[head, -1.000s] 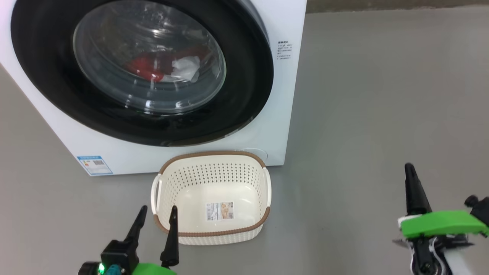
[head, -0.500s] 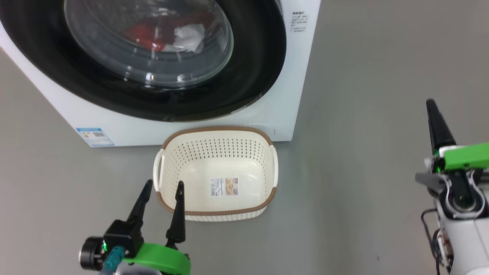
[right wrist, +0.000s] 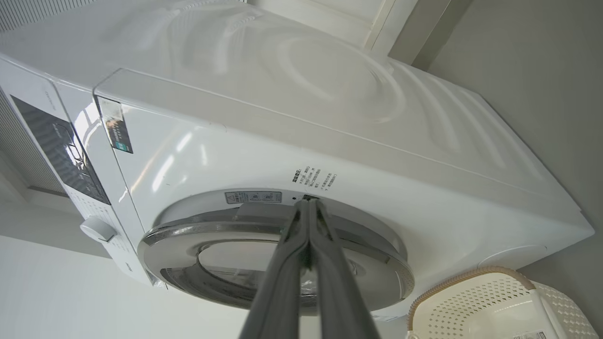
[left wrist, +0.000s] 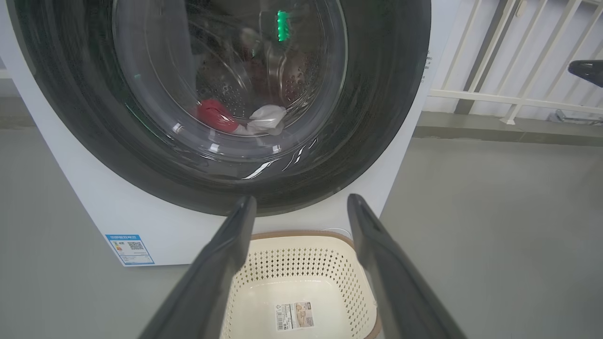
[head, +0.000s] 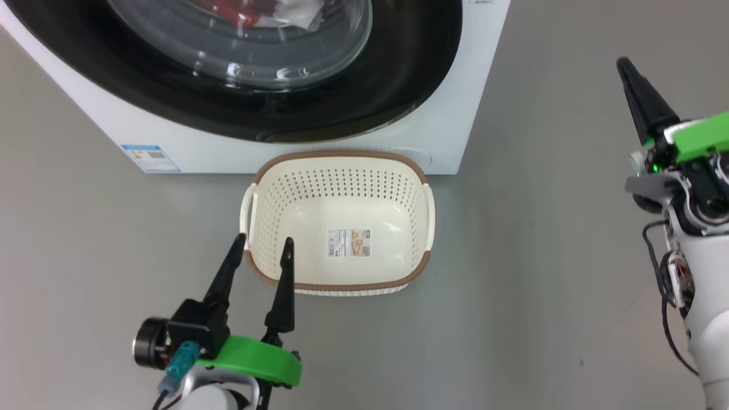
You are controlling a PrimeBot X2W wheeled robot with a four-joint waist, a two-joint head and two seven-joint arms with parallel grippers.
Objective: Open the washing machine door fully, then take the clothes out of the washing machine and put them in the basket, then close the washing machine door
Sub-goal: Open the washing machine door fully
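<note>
washing machine door (head: pixel 410 74) slightly ajar, red-white clothes (left wrist: pixel 216 115) inside | basket (head: pixel 339 154) in front holds only sticker (head: pixel 348 242) | left gripper (head: pixel 265 239) open at its near-left rim | right gripper (head: pixel 625 64) closed, right of machine

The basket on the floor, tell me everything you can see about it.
The basket is a small cream-white plastic tub, a rounded rectangle with perforated walls, a brown woven-look rim and a pale handle on each side. A sticker lies on its smooth bottom; otherwise it is empty. It stands upright on the grey floor, just before the washing machine; whether they touch is unclear. The open left gripper hangs over its near left corner, apparently not touching.
</note>
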